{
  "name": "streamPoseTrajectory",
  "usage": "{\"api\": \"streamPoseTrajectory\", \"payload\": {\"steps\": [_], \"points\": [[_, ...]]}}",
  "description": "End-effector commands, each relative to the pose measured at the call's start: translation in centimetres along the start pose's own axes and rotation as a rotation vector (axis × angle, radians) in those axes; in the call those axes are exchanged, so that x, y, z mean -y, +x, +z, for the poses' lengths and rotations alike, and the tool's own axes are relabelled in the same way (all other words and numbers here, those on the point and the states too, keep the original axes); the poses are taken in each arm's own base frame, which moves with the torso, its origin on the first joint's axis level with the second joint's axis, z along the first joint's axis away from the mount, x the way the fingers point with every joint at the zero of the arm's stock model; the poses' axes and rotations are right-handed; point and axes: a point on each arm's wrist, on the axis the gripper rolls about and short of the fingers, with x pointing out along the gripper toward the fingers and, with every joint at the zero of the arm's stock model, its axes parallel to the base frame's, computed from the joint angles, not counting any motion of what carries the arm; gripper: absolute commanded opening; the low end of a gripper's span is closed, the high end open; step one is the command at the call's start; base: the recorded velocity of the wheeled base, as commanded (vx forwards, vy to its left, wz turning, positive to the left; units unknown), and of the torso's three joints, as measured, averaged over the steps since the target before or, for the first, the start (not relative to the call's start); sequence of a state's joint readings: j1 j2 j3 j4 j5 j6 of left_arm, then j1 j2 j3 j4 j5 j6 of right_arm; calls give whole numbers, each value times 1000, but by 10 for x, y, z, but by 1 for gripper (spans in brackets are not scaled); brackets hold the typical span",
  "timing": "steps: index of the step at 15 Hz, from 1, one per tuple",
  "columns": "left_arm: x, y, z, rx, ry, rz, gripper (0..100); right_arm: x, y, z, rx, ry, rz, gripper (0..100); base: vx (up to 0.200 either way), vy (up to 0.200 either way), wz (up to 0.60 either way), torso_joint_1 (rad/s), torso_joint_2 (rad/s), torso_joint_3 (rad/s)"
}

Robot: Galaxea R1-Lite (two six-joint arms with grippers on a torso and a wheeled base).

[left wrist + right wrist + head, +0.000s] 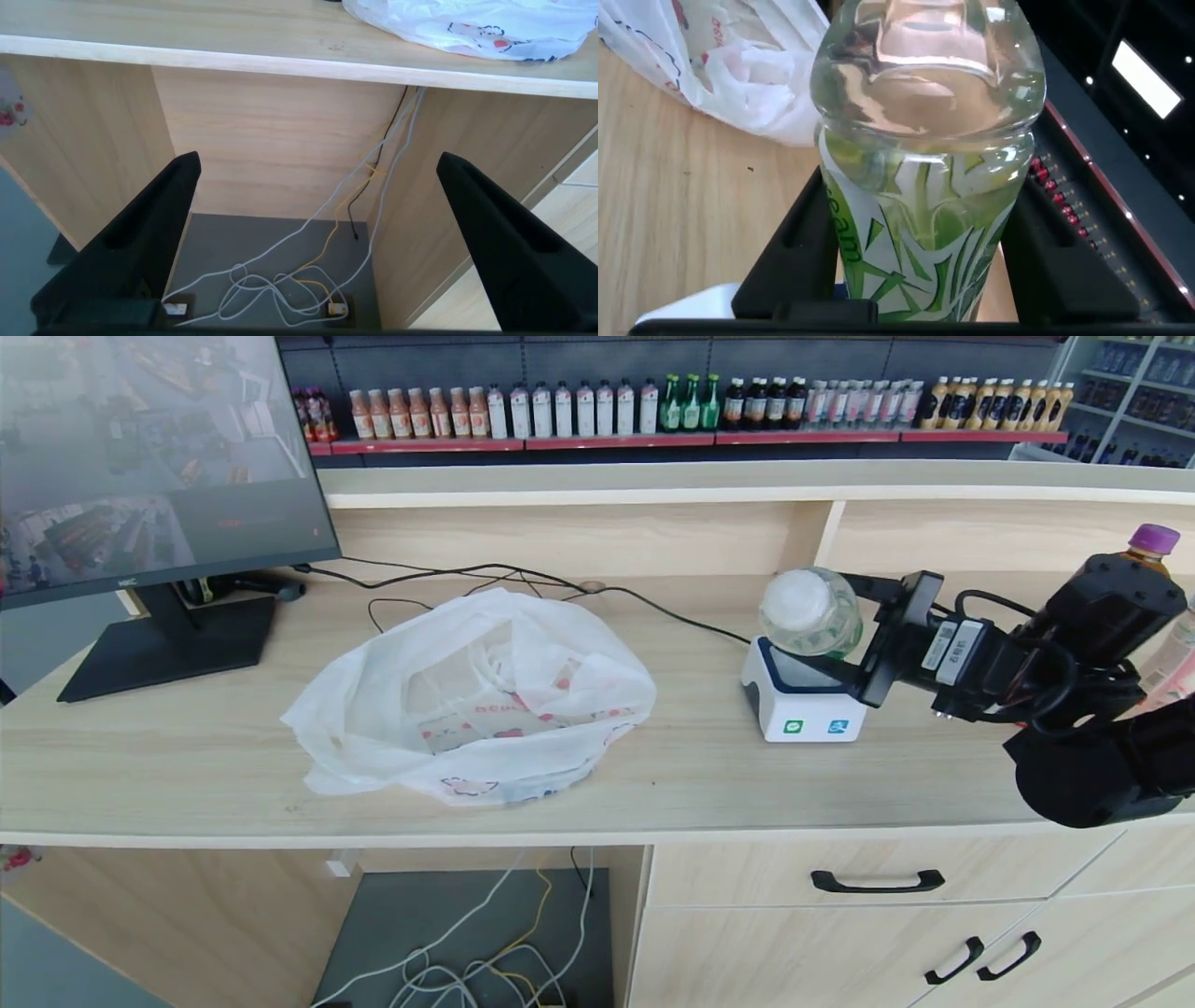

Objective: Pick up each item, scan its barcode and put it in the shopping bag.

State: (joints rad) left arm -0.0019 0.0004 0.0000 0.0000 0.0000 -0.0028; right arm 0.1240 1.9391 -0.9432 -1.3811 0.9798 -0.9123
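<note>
Clamping the bottle (808, 612) sideways, the right gripper (845, 625) is holding it over the scanner (805, 711), presumably presenting its barcode; the shopping bag (476, 700) is gaping nearby, while the left gripper (318, 233) is hanging spread below the counter (187, 37).

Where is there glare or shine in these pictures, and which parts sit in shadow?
Head view: the monitor looks washed out by glare, and the white bag casts only a soft shadow on the counter. Right wrist view: bright shine on the clear bottle, which bends what lies behind it. Left wrist view: the recess under the counter sits in shade.
</note>
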Motion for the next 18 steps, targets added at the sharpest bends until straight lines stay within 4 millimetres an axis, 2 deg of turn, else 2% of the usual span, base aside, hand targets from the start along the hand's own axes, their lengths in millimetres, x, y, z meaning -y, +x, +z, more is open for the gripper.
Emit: {"api": "streamPoseTrajectory", "payload": {"steps": [1, 6, 18], "points": [[0, 0, 0, 0, 0, 0, 100, -3, -3, 2, -5, 0, 8, 0, 0, 0, 0, 0, 0, 0], [0, 0, 0, 0, 0, 0, 100, -16, -6, 0, -11, 12, 37, 0, 0, 0, 0, 0, 0, 0], [0, 0, 0, 0, 0, 0, 100, -27, -6, -5, -27, 21, 51, 0, 0, 0, 0, 0, 0, 0]]}}
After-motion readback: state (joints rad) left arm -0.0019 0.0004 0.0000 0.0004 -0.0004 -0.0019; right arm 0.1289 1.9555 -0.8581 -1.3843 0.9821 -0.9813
